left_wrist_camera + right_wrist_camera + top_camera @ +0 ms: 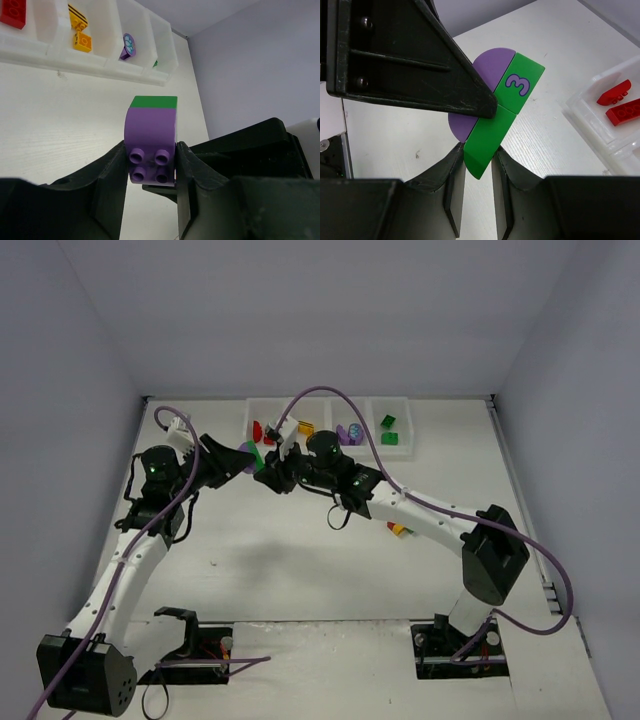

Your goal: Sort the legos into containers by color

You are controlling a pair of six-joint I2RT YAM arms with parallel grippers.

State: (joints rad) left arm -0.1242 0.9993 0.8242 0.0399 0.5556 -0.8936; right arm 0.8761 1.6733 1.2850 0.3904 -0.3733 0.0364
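Observation:
A clump of a purple half-round brick [150, 127] and a green brick [490, 130] marked "3" hangs above the table between both grippers. It also shows in the top view [252, 456]. My left gripper [150, 162] is shut on the purple brick. My right gripper [478, 156] is closed on the lower end of the green brick, and both fingers touch it. The containers [370, 405] stand in a row at the back. They hold red bricks [620, 102], yellow-orange bricks [80, 32], a purple piece [128, 46] and green bricks [389, 429].
A small red and yellow clump [400, 530] lies on the table beside the right forearm. The left gripper's black finger [420, 75] crosses the right wrist view. White walls close the table on three sides.

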